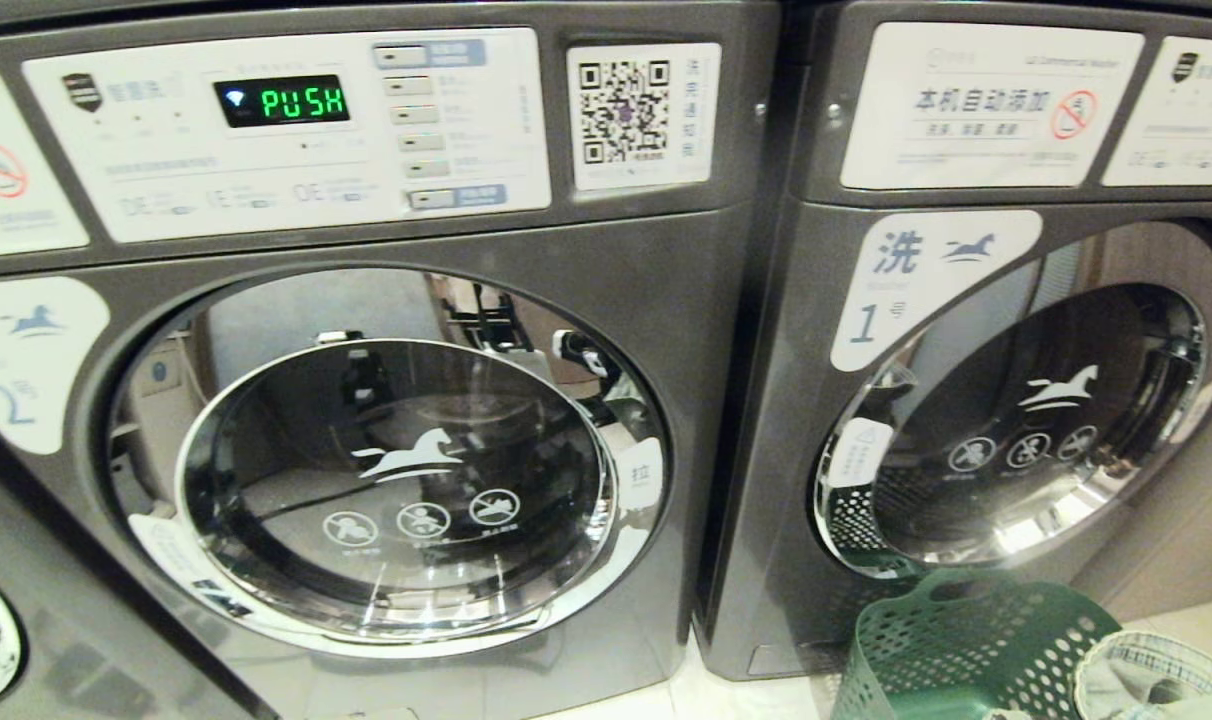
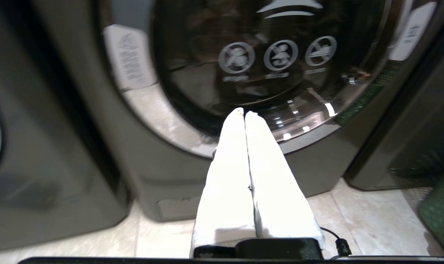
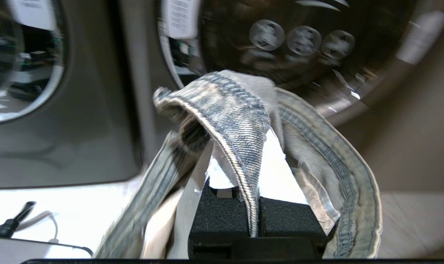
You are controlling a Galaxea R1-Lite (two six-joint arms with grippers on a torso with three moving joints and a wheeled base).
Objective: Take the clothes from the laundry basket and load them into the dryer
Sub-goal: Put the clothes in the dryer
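I can't see my right fingertips [image 3: 244, 146] under the denim [image 3: 236, 113], and the basket [image 1: 966, 640] runs off frame.

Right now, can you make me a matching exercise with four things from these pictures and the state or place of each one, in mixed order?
Things:
1. left gripper
2. right gripper
3. green laundry basket
4. display

States or places:
A. shows PUSH in green letters
B. shut on denim garment
C. shut, holding nothing
D. on the floor in front of the machine marked 1

Pairs: 1-C, 2-B, 3-D, 4-A
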